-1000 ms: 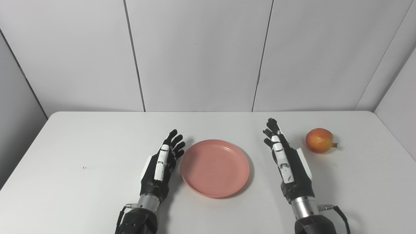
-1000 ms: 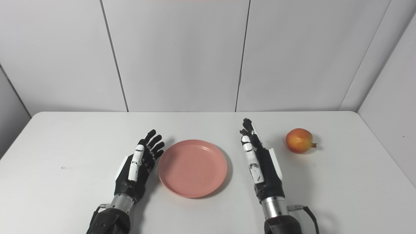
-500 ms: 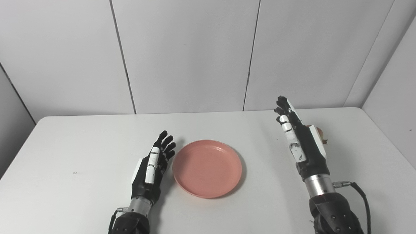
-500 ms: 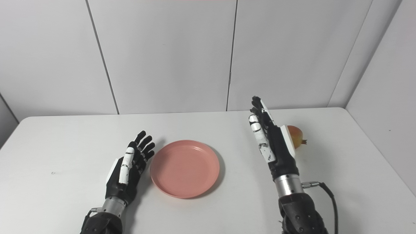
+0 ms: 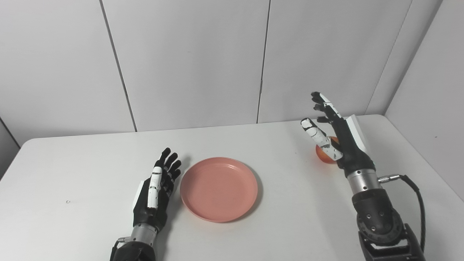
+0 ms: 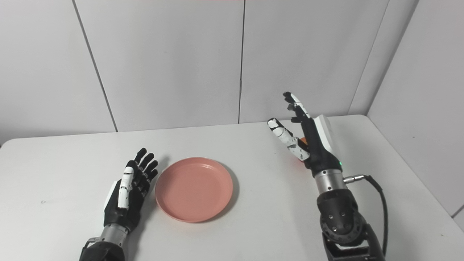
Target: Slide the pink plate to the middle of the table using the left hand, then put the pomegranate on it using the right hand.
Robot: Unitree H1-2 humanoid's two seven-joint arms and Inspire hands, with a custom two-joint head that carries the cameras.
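The pink plate (image 5: 219,187) lies flat near the middle of the white table (image 5: 72,159). My left hand (image 5: 156,188) rests open on the table just left of the plate's rim, fingers straight, holding nothing. My right hand (image 5: 335,136) is raised over the right side of the table, open with fingers spread and thumb out. The orange-red pomegranate (image 5: 322,155) sits on the table right behind that hand; only a small part shows between thumb and palm. In the right eye view the pomegranate (image 6: 303,140) is almost fully hidden by the right hand (image 6: 308,139).
Grey wall panels (image 5: 188,61) stand along the table's back edge and on the right. A black cable (image 5: 413,195) loops from my right wrist. A tiny speck (image 5: 67,201) lies on the table at the left.
My right hand has lifted and travelled right and back to the pomegranate, now covering most of it, with thumb spread out. The camera has shifted right. Left hand and plate stayed put.
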